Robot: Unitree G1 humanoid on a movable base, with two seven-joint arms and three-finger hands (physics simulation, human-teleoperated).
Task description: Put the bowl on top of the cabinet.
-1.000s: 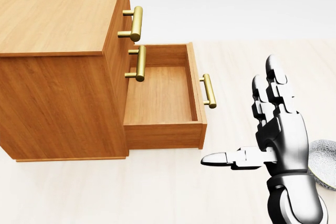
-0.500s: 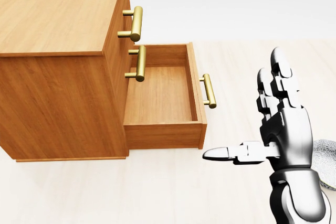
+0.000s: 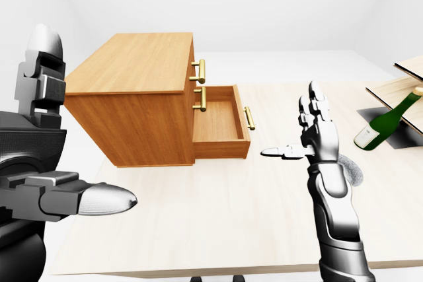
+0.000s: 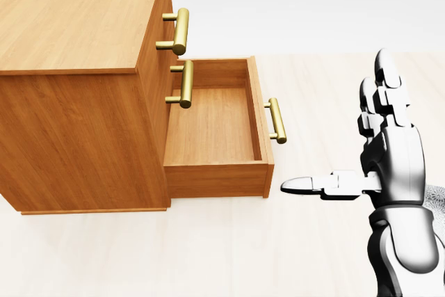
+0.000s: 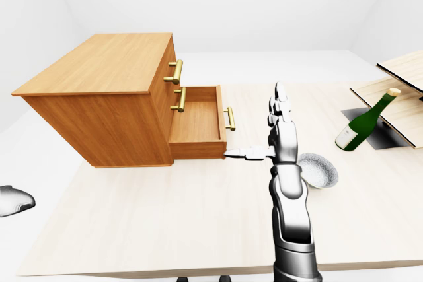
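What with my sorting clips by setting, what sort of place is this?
Probably a bare simulated test room, not a home: blank white walls, one pale wooden table carrying a cabinet with an open drawer, a green bottle and a bowl.

R hand [image 5: 281, 140] upright over desk [image 5: 165, 216], fingers [image 5: 278, 102] straight & spread, thumb sticking L. Just R of & below fingers: bowl [image 5: 318, 170] on desk. L of fingers: cabinet [image 5: 106, 97] w/ bottom drawer [image 5: 197, 123] pulled out. Well R: bottle [image 5: 360, 127], tilted.

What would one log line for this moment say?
right hand: open, raised near bowl | left hand: open | bowl: on table | cabinet: drawer open
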